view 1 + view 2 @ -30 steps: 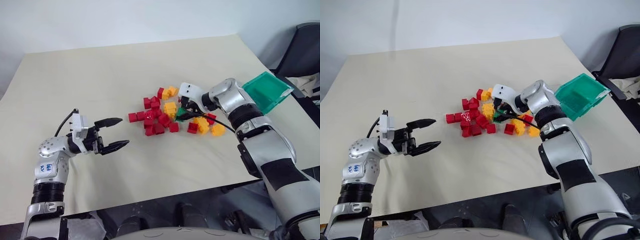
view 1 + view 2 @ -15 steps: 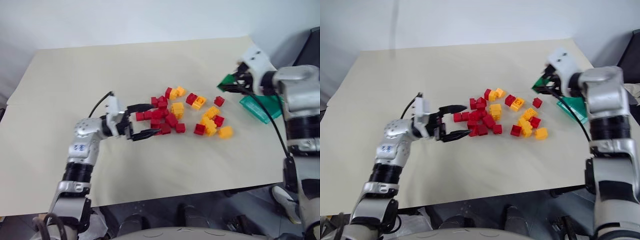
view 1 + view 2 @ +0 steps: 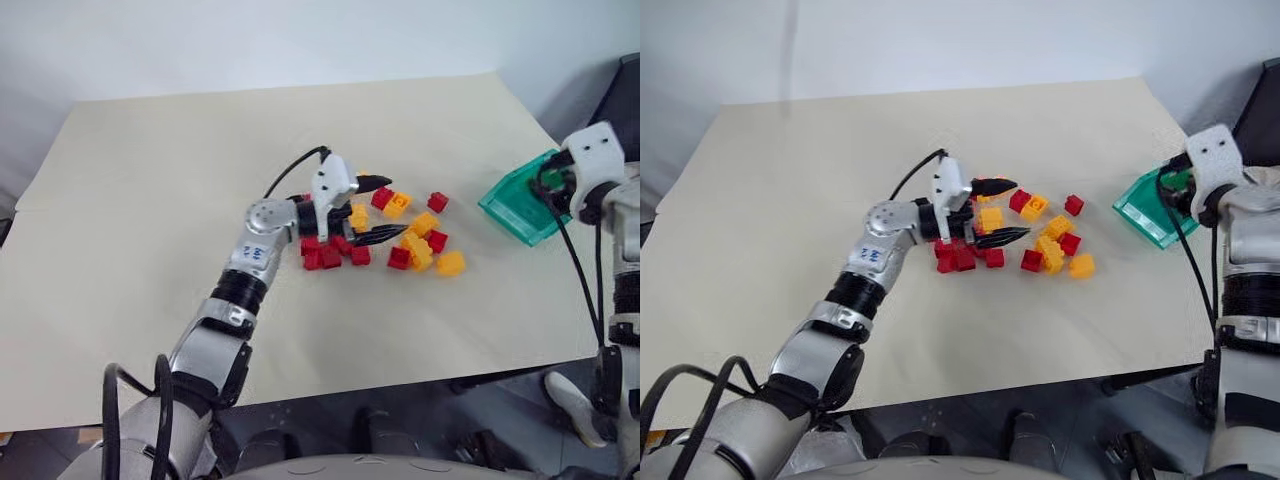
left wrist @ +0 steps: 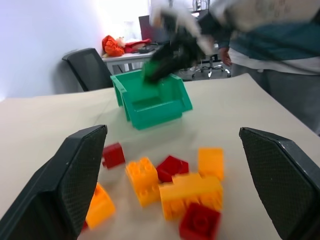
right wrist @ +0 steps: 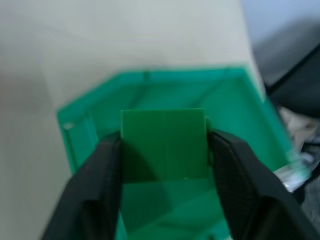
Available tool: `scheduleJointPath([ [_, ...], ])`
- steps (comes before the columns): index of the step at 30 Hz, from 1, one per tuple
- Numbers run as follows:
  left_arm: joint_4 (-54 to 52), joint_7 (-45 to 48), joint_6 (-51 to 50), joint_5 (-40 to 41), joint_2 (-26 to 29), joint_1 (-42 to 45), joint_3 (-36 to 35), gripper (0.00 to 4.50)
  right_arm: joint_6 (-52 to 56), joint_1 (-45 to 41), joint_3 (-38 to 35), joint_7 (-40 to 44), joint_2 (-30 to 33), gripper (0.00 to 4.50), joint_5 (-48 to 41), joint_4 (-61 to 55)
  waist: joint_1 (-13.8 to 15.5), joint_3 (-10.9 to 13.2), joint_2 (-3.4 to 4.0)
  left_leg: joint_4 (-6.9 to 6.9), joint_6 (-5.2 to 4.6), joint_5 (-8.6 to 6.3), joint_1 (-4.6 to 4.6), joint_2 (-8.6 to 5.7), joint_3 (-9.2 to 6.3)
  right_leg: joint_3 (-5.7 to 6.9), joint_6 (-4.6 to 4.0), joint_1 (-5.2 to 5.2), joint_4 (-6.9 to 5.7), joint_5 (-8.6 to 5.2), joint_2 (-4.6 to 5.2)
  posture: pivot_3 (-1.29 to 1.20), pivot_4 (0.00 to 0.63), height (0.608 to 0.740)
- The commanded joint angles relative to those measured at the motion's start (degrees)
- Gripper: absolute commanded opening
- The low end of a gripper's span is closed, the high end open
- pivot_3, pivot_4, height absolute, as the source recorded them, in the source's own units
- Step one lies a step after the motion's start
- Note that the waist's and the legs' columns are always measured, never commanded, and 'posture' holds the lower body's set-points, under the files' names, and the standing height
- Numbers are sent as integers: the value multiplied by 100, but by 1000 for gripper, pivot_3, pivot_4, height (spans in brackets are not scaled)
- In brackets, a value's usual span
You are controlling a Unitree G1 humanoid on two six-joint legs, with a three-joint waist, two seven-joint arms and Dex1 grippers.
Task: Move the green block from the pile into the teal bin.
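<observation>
There, flat-faced green block between right claw fingers.

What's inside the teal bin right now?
The green block, between the right gripper fingers, hangs over the teal bin. The block covers part of the bin's floor.
</observation>
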State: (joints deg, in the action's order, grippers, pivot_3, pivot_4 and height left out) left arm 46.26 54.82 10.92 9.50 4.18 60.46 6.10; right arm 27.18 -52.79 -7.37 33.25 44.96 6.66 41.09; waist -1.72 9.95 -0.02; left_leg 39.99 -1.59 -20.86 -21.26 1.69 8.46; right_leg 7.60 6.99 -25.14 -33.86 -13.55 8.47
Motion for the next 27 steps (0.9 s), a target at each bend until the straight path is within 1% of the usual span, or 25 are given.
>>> scheduleJointPath([
  [1, 151, -102, 245, -114, -45, 178, -35, 4500, -646, -421, 32, -257, 143, 3755, 39, 626, -2, 1, 3, -6, 0, 0, -1, 1, 0, 1, 0, -4, 0, 0, 0, 0, 150, 740],
  [3, 161, -118, 249, -136, -44, 209, -54, 4500, -768, -561, 81, -282, 166, 4468, 23, 773, -2, 3, 5, -10, 0, 0, -3, 2, -1, 3, 0, -10, -3, 0, 0, 0, 150, 740],
  [6, 114, -83, 241, -137, -12, 199, -71, 4500, -852, -609, 136, -198, 239, 4468, 10, 686, 0, 3, 5, -11, 0, 0, -7, 2, -2, 3, 2, -13, -2, 1, 0, 0, 150, 740],
  [9, -76, 23, 68, -30, 59, 120, -129, 4500, -789, -475, 147, 66, 377, 4468, -83, 171, 20, 3, 5, -6, 0, 0, -11, 2, -5, 4, 2, -13, -3, 1, 0, 0, 150, 740],
  [10, -199, 105, -45, 68, 98, 62, -180, 4500, -730, -403, 125, 227, 412, 4468, -176, -67, 24, 3, 5, -2, 0, 0, -13, 3, -5, 4, 2, -13, -3, 1, 0, 0, 150, 740],
  [13, -1039, 466, -597, 535, 453, -394, -429, 4500, -468, 54, -92, 1098, 576, 4468, -781, -1193, 14, 3, 6, 0, 0, 0, -14, 4, -7, 4, 4, -13, -3, 2, 1, 0, 150, 740],
  [17, -2195, 649, -1575, 1046, 1119, -1124, -735, 4500, -480, 688, -343, 1854, 717, 4468, -1429, -2076, -1, 3, 6, -4, 2, -1, -9, 8, -11, 5, 4, -13, -9, 2, -3, 0, 150, 740],
  [19, -2706, 903, -1973, 1480, 1592, -1585, -1072, 4500, -313, 1317, -625, 2689, 746, 4468, -2204, -2777, 10, 3, 6, 2, 2, -1, -4, 10, -11, 3, 4, -12, -14, 2, -3, 0, 150, 740],
  [21, -3090, 1162, -2201, 1658, 2099, -2032, -1251, 4500, -195, 1853, -807, 3368, 809, 4468, -2789, -3265, 15, 3, 6, 9, 3, -1, -2, 12, -16, 5, 4, -5, -16, 2, -3, 0, 150, 740],
  [23, -3273, 1238, -2341, 1668, 2474, -2321, -1315, 4500, -82, 2109, -843, 3645, 870, 4468, -3038, -3382, 17, 3, 6, 11, 3, -2, -2, 10, -15, 3, 4, -3, -14, 2, -2, 0, 150, 740],
  [24, -3299, 1249, -2357, 1702, 2733, -2571, -1516, 4500, -122, 2281, -912, 3940, 838, 4468, -3266, -3376, 33, 3, 6, 18, 2, -2, 0, 7, -13, 0, 4, 1, -15, 2, -1, 0, 150, 740],
  [26, -3065, 1275, -2309, 1731, 3236, -3101, -1974, 4500, -482, 2528, -952, 4453, 770, 4468, -3451, -3081, 29, 3, 6, 24, 1, -2, 5, 7, -17, 1, 3, 15, -7, 2, 2, 0, 150, 740],
  [27, -2929, 1357, -2125, 1694, 3417, -3368, -2123, 4500, -781, 2617, -859, 4631, 807, 4468, -3329, -2850, 17, 3, 5, 24, 1, -3, 16, 9, -20, 4, 3, 26, -8, 2, 1, 0, 150, 740],
])
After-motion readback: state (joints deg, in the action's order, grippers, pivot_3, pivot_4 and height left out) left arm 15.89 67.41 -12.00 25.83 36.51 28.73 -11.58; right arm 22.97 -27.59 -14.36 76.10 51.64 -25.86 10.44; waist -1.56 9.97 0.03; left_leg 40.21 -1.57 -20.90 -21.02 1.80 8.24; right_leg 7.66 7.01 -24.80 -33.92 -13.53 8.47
